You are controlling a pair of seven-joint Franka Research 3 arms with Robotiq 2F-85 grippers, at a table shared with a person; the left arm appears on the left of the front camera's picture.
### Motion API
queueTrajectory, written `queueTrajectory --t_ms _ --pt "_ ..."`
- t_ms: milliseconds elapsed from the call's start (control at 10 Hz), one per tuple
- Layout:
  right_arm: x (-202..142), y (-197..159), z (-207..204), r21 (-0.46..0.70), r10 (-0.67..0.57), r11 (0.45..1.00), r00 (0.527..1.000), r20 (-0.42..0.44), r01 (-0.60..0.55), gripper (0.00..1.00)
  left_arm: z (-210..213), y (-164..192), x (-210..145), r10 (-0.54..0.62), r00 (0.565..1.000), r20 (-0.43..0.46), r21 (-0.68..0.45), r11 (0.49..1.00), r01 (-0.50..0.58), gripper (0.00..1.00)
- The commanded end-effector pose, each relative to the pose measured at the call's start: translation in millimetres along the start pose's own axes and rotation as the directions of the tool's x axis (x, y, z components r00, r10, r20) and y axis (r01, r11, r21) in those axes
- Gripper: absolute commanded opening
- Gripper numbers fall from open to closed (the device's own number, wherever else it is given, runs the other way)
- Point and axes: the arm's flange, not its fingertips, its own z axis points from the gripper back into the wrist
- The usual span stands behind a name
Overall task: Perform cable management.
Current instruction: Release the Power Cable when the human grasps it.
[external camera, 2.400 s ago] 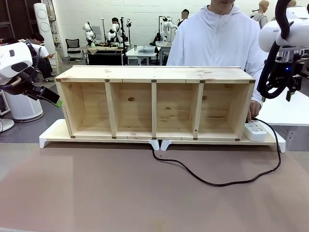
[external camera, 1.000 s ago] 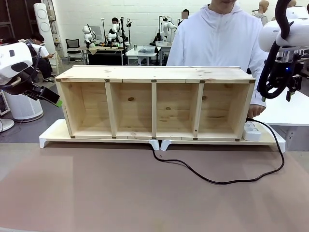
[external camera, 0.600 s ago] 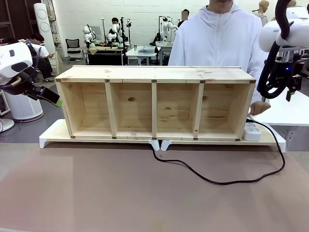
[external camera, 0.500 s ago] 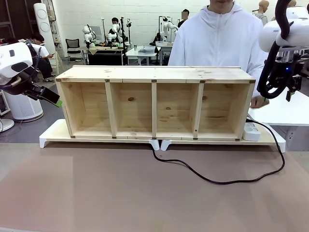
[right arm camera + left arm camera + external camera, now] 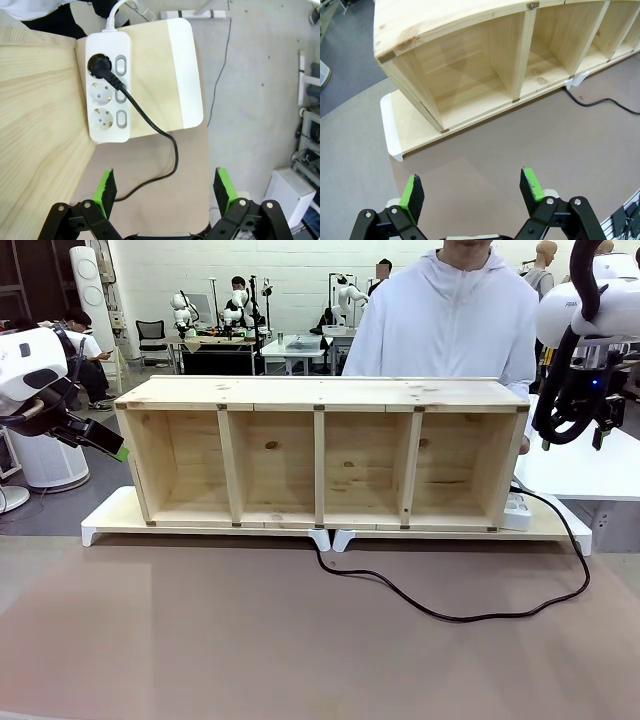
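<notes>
The black cable [image 5: 470,617] leaves the gap between the two white risers, loops across the brown mat and climbs to the white power strip [image 5: 516,510] at the shelf's right end. From the right wrist its plug [image 5: 98,64] sits in the strip's [image 5: 107,85] top socket, and the cable [image 5: 160,132] curls down onto the mat. My right gripper [image 5: 165,185] hangs open above this spot, holding nothing. My left gripper [image 5: 471,189] is open over the mat, left of the shelf, and empty. In the front view the left gripper [image 5: 115,448] hovers beside the shelf's left end.
A wooden shelf [image 5: 320,392] with several open compartments stands on white risers [image 5: 105,515]. A person [image 5: 440,325] in a white hoodie stands behind it. The strip's own white cord [image 5: 117,7] leads away. The brown mat [image 5: 250,640] lies in front.
The person's hand has left the power strip and drawn back behind the shelf. The strip now sits slightly nearer the shelf, and the cable's loop shifted a little. Neither arm moved.
</notes>
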Motion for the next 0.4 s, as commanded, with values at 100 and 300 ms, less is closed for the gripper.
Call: queueTrajectory --t_ms 100,300 --pt "-0.3 0.1 -0.9 0.002 -0.002 1.0 1.0 -0.004 0.002 1.0 -0.5 -0.3 0.1 0.018 1.0 -0.002 -0.003 1.0 -0.018 1.0" --pt "-0.3 0.1 -0.9 0.002 -0.002 1.0 1.0 -0.004 0.002 1.0 -0.5 -0.3 0.1 0.018 1.0 -0.002 -0.003 1.0 -0.018 1.0"
